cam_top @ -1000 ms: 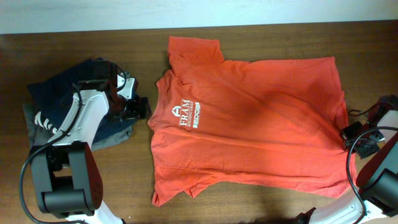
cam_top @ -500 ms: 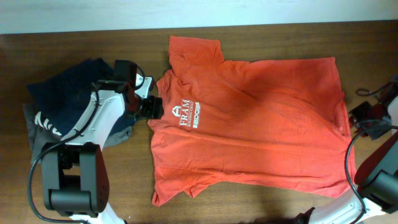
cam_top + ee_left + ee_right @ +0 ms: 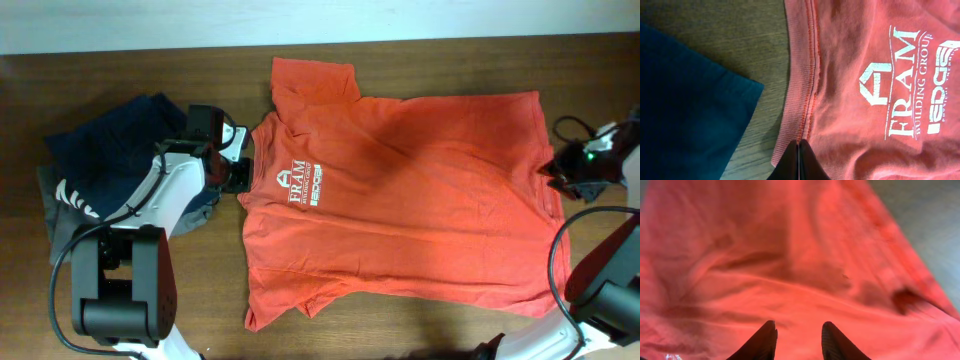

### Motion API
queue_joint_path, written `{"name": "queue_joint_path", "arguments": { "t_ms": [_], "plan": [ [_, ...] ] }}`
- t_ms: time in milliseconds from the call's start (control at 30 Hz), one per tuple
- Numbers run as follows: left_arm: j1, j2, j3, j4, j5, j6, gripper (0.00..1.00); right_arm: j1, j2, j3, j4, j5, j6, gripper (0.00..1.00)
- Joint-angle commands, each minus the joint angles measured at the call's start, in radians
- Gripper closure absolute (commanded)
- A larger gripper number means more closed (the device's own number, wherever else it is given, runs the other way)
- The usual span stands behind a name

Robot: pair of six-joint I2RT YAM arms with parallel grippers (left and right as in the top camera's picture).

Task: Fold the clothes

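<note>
The clothes, an orange-red T-shirt (image 3: pixel 400 190) with white chest lettering, lie spread flat on the wooden table, collar to the left and hem to the right. My left gripper (image 3: pixel 243 172) sits at the collar. In the left wrist view its fingertips (image 3: pixel 799 144) are pressed together on the ribbed collar seam (image 3: pixel 802 90), pinching the fabric. My right gripper (image 3: pixel 565 170) hovers at the hem on the right. The right wrist view shows that gripper (image 3: pixel 799 330) open over the wrinkled red cloth (image 3: pixel 790 255), with nothing between its fingers.
A navy blue garment (image 3: pixel 110 150) lies crumpled left of the shirt, over a grey garment (image 3: pixel 60 215); its edge (image 3: pixel 680 100) is close to the collar. Bare wooden table (image 3: pixel 130 70) runs along the back and the front.
My left gripper moved right from the navy garment to the collar and shut on it. My right gripper rose along the hem's edge and opened.
</note>
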Motion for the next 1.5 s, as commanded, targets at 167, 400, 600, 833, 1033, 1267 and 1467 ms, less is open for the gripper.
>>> {"name": "queue_joint_path", "arguments": {
  "t_ms": [167, 400, 600, 833, 1033, 1267, 1467],
  "plan": [
    [-0.002, 0.008, 0.091, 0.029, -0.003, 0.008, 0.96, 0.106, -0.021, 0.010, 0.124, -0.018, -0.036, 0.57],
    [-0.002, 0.008, 0.106, 0.139, 0.082, 0.008, 1.00, 0.216, 0.037, -0.012, 0.219, 0.037, -0.035, 0.58],
    [-0.002, 0.008, 0.159, 0.212, 0.154, 0.008, 1.00, 0.288, 0.098, -0.012, 0.230, 0.038, -0.032, 0.76],
    [-0.002, 0.008, 0.161, 0.227, 0.155, 0.008, 1.00, 0.312, 0.116, -0.012, 0.261, 0.044, -0.032, 0.74],
    [-0.043, 0.008, 0.167, 0.196, 0.133, 0.044, 1.00, 0.304, 0.116, -0.012, 0.245, 0.044, -0.024, 0.70],
    [-0.131, 0.020, 0.167, 0.196, 0.096, 0.100, 1.00, 0.305, 0.116, -0.012, 0.231, 0.032, 0.055, 0.96],
    [-0.145, 0.024, 0.167, 0.197, 0.048, 0.100, 0.92, 0.306, 0.116, -0.012, 0.202, 0.029, 0.055, 0.65]
  ]
}}
